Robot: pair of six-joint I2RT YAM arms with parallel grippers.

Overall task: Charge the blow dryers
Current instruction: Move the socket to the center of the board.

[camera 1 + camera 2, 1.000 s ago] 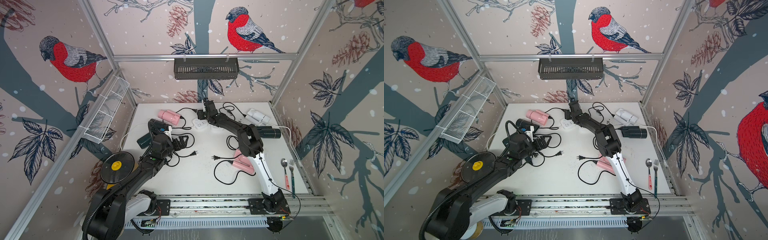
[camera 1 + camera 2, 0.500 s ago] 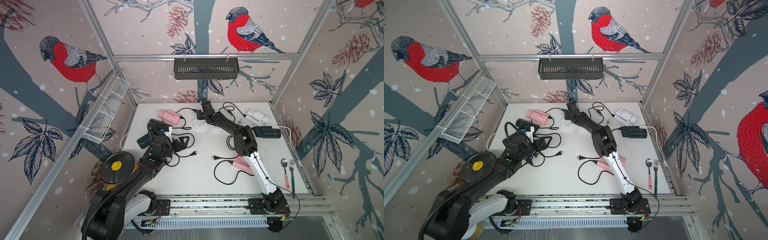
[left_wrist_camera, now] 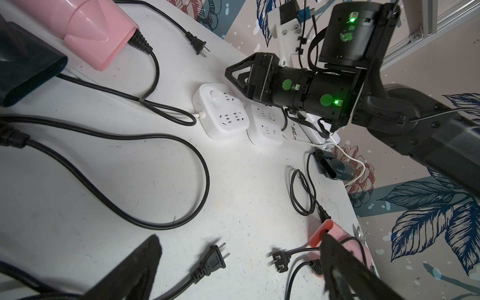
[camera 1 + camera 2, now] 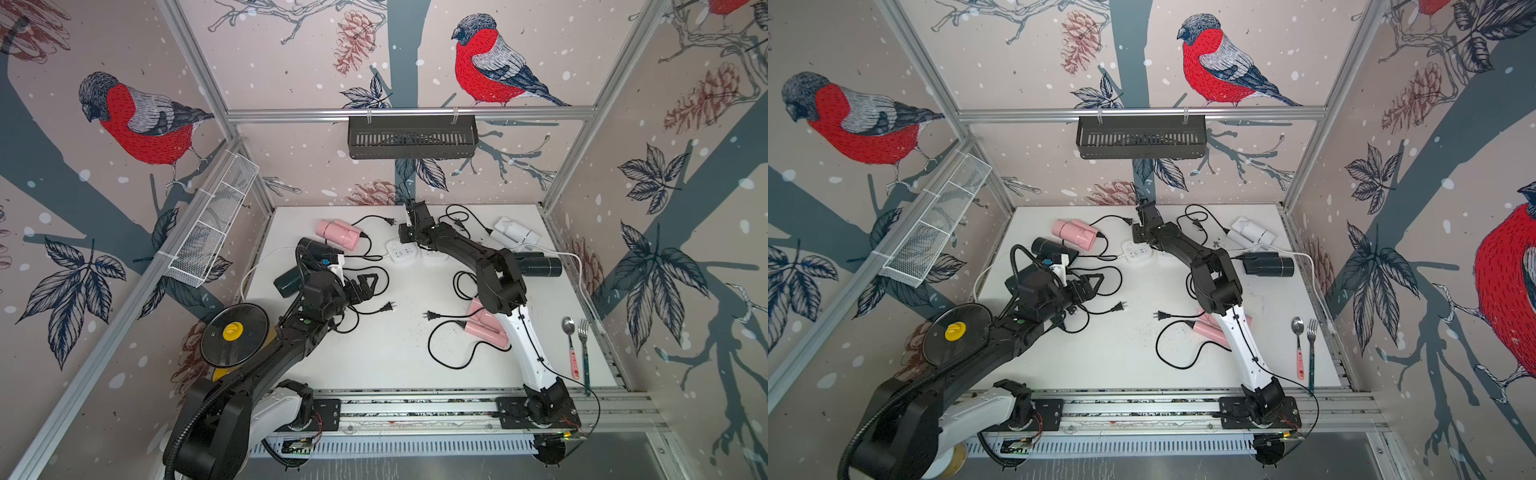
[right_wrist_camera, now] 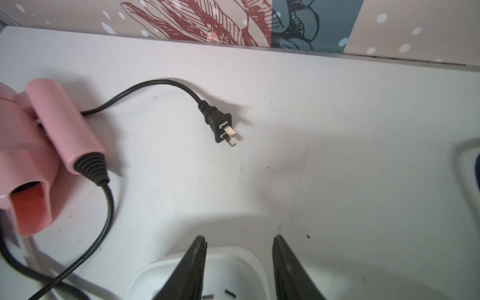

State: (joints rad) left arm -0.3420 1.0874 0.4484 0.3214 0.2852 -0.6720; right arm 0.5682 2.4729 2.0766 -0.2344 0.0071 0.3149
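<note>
Left fingers (image 3: 135,265) wide and empty, your right fingers (image 5: 187,267), half-parted and empty over the power strip (image 5: 233,265), could knock away the loose plug (image 5: 220,126) of the pink blow dryer (image 5: 59,124) by the far edge of the surface (image 5: 337,155).

Pink blow dryer (image 4: 337,235) — plug (image 4: 389,220) loose

We see a white table (image 4: 374,365) crossed by loose black cords (image 4: 451,365). On it lie two dark blow dryers (image 4: 287,283) at left, a pink blow dryer (image 4: 337,235) behind them, two white power strips (image 4: 402,251) side by side, a white blow dryer (image 4: 515,232), a black blow dryer (image 4: 540,266), a second pink blow dryer (image 4: 484,330), and a spoon (image 4: 571,349) just beside a fork (image 4: 585,353).
</note>
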